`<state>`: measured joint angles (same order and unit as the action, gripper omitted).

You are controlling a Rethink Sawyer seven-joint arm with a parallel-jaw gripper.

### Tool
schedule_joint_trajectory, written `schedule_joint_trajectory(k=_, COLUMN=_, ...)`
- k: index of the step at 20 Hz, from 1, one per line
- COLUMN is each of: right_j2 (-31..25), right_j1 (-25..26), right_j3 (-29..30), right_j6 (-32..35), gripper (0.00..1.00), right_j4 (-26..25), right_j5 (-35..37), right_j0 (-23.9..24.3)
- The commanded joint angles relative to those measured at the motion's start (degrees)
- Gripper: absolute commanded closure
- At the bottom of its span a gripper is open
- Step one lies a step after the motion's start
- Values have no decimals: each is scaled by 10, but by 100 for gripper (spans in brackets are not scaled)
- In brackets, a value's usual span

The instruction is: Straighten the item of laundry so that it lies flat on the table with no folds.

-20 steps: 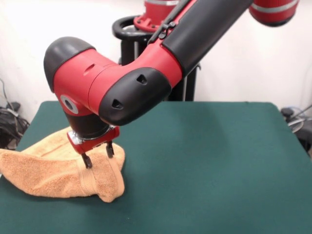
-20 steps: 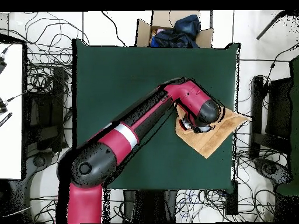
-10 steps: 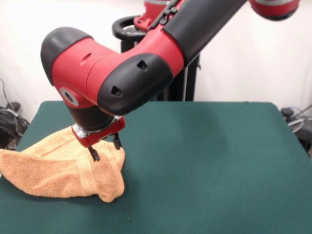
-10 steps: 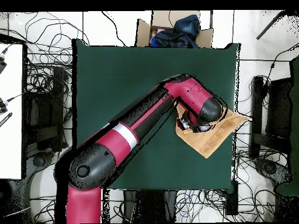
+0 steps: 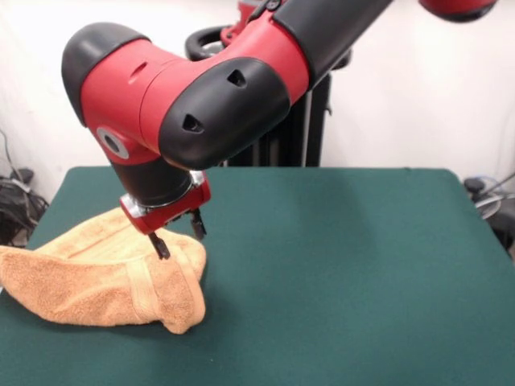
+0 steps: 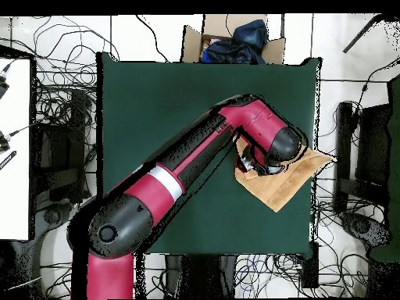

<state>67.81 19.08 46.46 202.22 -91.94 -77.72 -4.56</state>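
Note:
The peach-tan towel (image 5: 96,277) lies folded and bunched at the left of the dark green table (image 5: 346,273), one end hanging over the table's left edge. A woven band runs across its front fold. My gripper (image 5: 179,233) hovers just above the towel's right end, open, with nothing between its fingers. In the overhead view the towel (image 6: 291,181) sits at the table's (image 6: 172,109) right edge, one corner past it, and the arm's head covers part of it; the gripper (image 6: 248,162) shows at the towel's left end.
The red and black arm (image 5: 209,96) fills the upper left of the front view. A cardboard box with dark cloth (image 6: 234,39) stands beyond the table's top edge in the overhead view. Cables lie on the floor all around.
The gripper has risen off the towel and shifted slightly right in the front view. The towel has kept its shape and place.

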Motion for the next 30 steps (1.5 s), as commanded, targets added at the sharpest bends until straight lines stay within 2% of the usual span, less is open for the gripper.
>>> schedule_joint_trajectory(k=1, right_j2=-70, right_j1=31, right_j3=-25, right_j6=103, gripper=0, right_j4=23, right_j5=18, right_j0=-8)
schedule_joint_trajectory(k=10, right_j2=-71, right_j1=47, right_j3=-14, right_j6=85, gripper=0, right_j4=27, right_j5=39, right_j0=-10)
schedule_joint_trajectory(k=26, right_j2=-64, right_j1=62, right_j3=-20, right_j6=82, gripper=0, right_j4=49, right_j5=131, right_j0=-8)
schedule_joint_trajectory(k=30, right_j2=-73, right_j1=61, right_j3=-22, right_j6=83, gripper=0, right_j4=41, right_j5=111, right_j0=-5)
